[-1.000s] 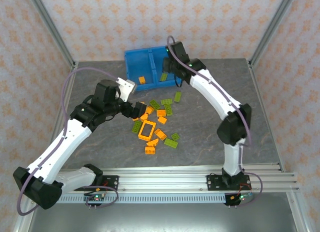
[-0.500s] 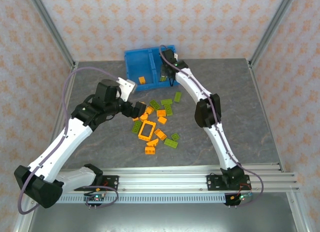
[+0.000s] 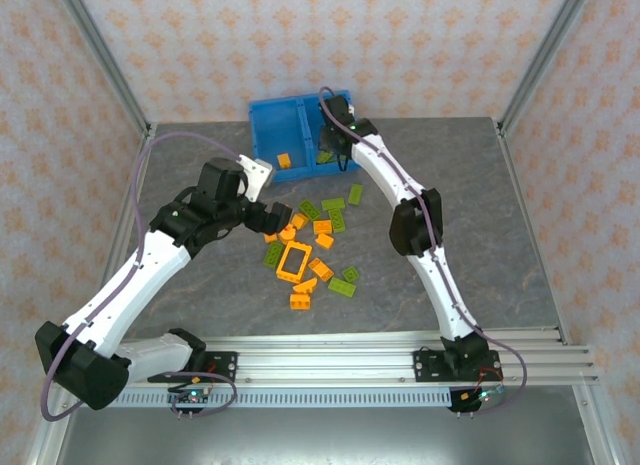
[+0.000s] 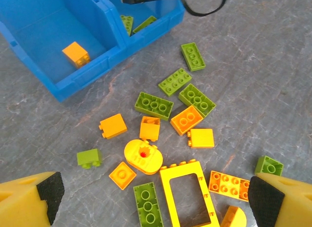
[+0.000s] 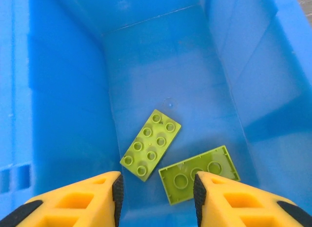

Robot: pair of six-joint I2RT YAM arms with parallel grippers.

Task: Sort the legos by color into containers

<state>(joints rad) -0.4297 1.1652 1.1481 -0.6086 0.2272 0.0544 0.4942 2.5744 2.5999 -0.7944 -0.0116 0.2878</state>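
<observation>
Lime green studded plastic brick (image 5: 150, 144): lying studs-up in blue plastic bin (image 5: 63, 90), long axis diagonal across the right wrist view.
Right tool (image 5: 157, 190): hanging above it, fingers apart.
Left tool (image 4: 158, 197): gaping wide.

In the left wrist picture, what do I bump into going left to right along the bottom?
Yellow finger, small green brick, orange square brick, long green brick, orange frame, flat orange brick, other yellow finger.
</observation>
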